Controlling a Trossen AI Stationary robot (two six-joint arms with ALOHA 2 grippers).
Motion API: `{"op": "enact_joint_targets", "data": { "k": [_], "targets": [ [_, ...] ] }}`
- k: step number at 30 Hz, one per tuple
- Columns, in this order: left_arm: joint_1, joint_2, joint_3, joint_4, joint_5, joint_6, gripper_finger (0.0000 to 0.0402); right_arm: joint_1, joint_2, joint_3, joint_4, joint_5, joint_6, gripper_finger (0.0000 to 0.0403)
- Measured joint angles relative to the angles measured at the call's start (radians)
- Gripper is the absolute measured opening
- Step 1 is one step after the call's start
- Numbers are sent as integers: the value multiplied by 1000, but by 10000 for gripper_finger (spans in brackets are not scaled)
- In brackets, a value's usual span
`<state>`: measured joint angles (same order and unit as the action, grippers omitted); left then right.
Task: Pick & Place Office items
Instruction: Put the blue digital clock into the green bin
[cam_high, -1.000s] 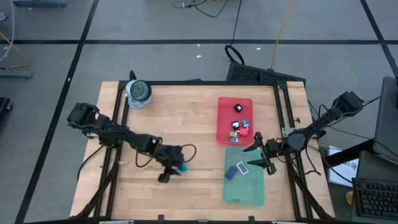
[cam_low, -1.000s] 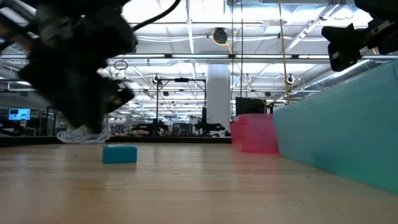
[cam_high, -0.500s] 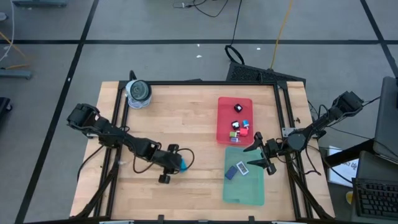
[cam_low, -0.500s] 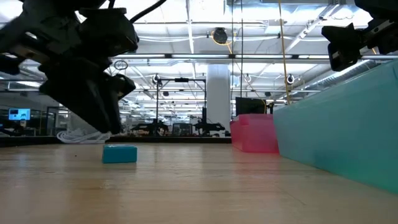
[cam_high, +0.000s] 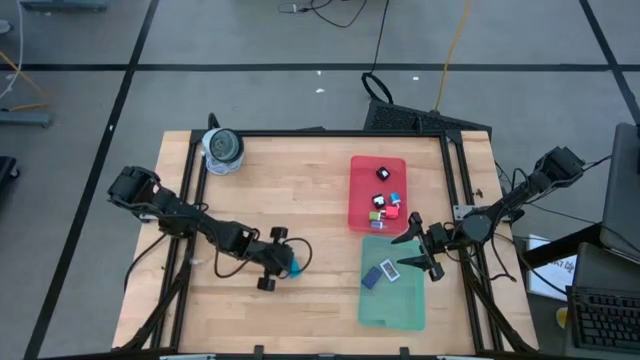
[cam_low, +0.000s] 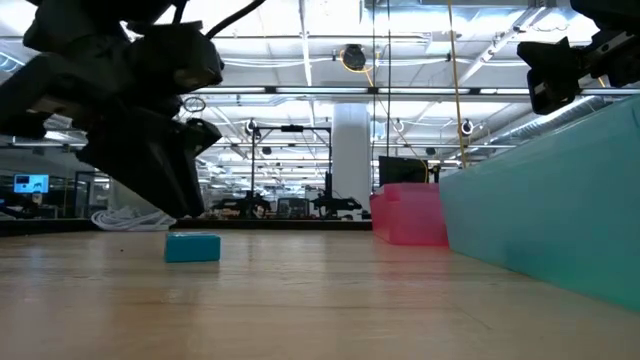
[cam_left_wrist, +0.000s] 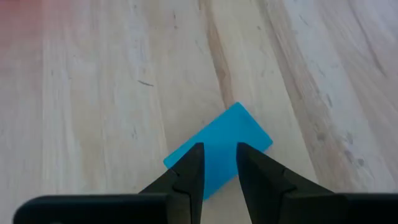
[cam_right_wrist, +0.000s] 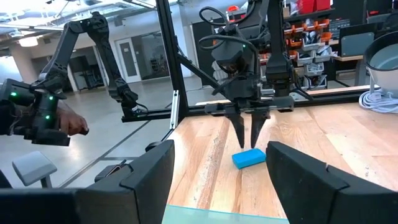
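We are at the pick-up step. Our left end effector (cam_left_wrist: 217, 163) hangs over the blue block (cam_left_wrist: 217, 151) on the tabletop (cam_high: 300, 200), fingers slightly apart, not holding it. Next, we must spread them and go down. Our right end effector (cam_high: 412, 250) waits, spread, above the green tray (cam_high: 392, 305).

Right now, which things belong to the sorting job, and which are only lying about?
Job: blue block under the left tool; small items in the red tray; two items in the green tray.
Lying about: grey bucket; cables beyond the table.
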<state>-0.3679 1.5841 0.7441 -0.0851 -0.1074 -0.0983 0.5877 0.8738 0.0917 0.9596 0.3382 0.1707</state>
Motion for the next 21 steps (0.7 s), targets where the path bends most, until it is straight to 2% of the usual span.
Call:
{"op": "enact_joint_targets", "data": {
  "k": [8, 13, 16, 21],
  "targets": [
    [0, 32, -23, 18, -1, -20, 93, 0, 0, 0, 0, 0, 0, 242],
    [1, 87, -21, 104, -32, -57, 93, 0, 0, -1, 8, 0, 0, 242],
    [10, 97, -22, 133, -111, -170, 93, 0, 0, -1, 8, 0, 0, 242],
    [65, 97, -23, 67, -216, -540, 93, 0, 0, -1, 6, 0, 0, 242]
  ]
}}
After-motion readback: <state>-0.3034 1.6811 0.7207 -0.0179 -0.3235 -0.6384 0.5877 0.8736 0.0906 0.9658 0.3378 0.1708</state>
